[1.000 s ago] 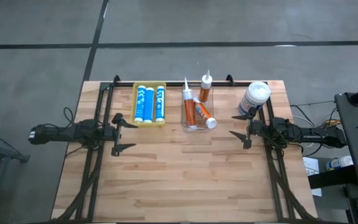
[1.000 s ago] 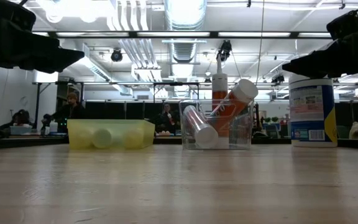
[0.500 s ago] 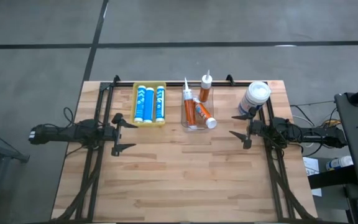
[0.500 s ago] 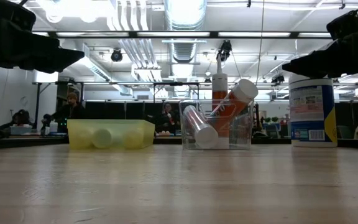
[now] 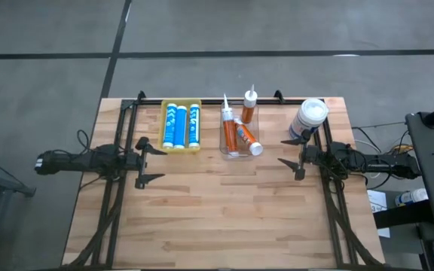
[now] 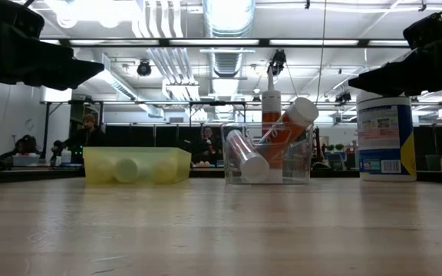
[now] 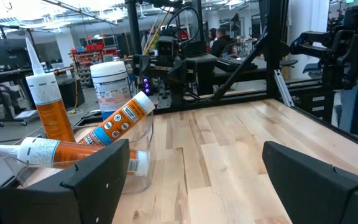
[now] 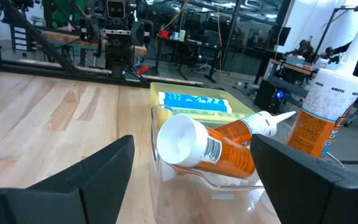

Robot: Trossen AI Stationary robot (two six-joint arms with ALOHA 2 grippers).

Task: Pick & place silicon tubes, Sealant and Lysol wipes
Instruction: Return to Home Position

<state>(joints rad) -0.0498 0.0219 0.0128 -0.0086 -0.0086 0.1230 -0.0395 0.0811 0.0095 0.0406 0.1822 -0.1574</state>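
Three blue-and-white silicone tubes (image 5: 181,125) lie side by side in a yellow tray (image 5: 181,149) at the far left. Three orange sealant tubes (image 5: 239,132) sit in a clear bin (image 6: 267,157); one stands upright, one leans on the rim. The white Lysol wipes canister (image 5: 310,119) stands upright on the table at the far right. My left gripper (image 5: 151,160) hovers open and empty near the table's left edge. My right gripper (image 5: 292,156) hovers open and empty just on the near side of the canister.
The table's black frame rails (image 5: 123,128) run along the left and right sides and across the far edge. Bare wood (image 5: 224,211) lies between the grippers and toward the near edge. People and desks show in the room beyond.
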